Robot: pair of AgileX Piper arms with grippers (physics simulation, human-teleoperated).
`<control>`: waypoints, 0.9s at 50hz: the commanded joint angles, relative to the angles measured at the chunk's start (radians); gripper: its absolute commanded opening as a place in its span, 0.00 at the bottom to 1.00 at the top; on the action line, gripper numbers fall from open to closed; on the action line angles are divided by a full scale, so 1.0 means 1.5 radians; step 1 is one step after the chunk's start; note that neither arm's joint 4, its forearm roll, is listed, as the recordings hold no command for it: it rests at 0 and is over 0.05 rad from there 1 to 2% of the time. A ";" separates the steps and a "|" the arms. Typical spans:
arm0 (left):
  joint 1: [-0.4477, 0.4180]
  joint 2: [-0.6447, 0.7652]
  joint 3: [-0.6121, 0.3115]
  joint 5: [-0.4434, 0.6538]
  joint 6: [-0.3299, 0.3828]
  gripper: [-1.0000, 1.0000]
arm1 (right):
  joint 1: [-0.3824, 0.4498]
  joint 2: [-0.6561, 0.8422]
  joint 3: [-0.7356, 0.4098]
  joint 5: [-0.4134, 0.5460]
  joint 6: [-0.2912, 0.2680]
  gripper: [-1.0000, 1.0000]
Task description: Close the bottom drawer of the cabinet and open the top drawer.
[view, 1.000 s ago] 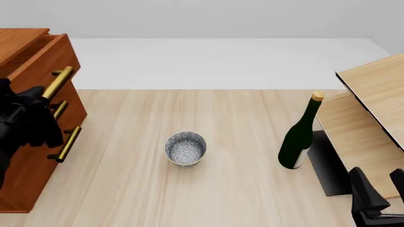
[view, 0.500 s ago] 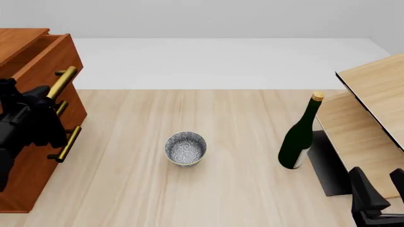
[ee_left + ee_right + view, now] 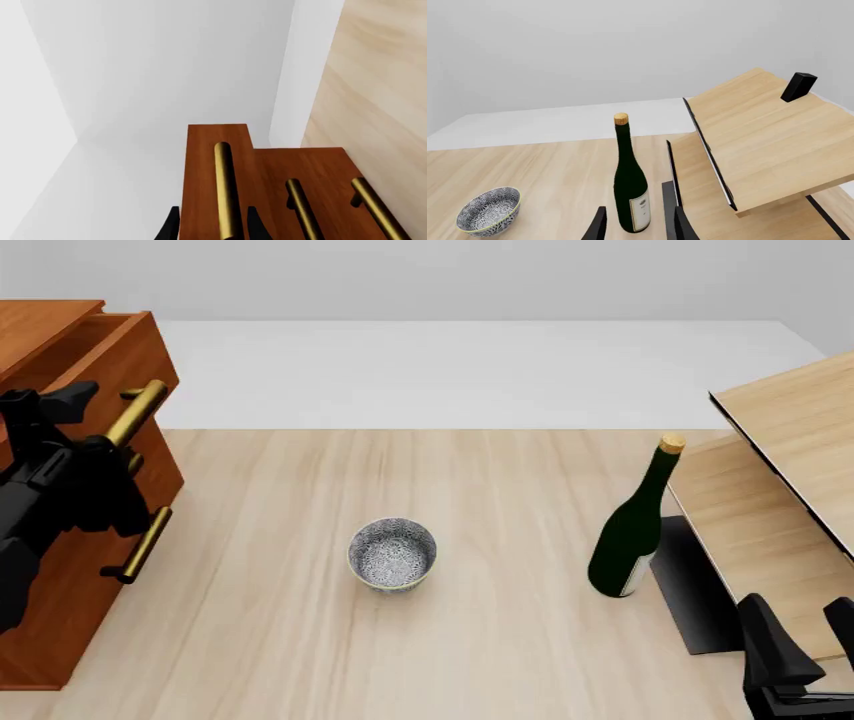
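1. Your left gripper [image 3: 212,226] has its jaws parted either side of the brass bar handle [image 3: 225,190], not visibly clamped; the right gripper [image 3: 636,222] idles open, holding nothing.
2. That rigid, smooth bar is your hold: take it mid-length, squarely.
3. The top drawer [image 3: 110,380], a deep reddish-brown wooden box, stands partly out and probably slides heavily.
4. The bottom drawer [image 3: 80,580] sits flush in the large reddish-brown wooden cabinet [image 3: 40,325] at the bench's left.
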 commanded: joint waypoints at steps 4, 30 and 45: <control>-0.001 0.008 -0.003 -0.005 0.001 1.00 | 0.000 0.001 0.000 0.000 0.000 1.00; -0.023 -0.021 -0.001 0.050 -0.045 1.00 | 0.000 0.000 -0.001 0.001 0.002 1.00; -0.035 -0.030 -0.010 0.072 -0.060 1.00 | -0.001 -0.004 -0.001 0.004 0.005 1.00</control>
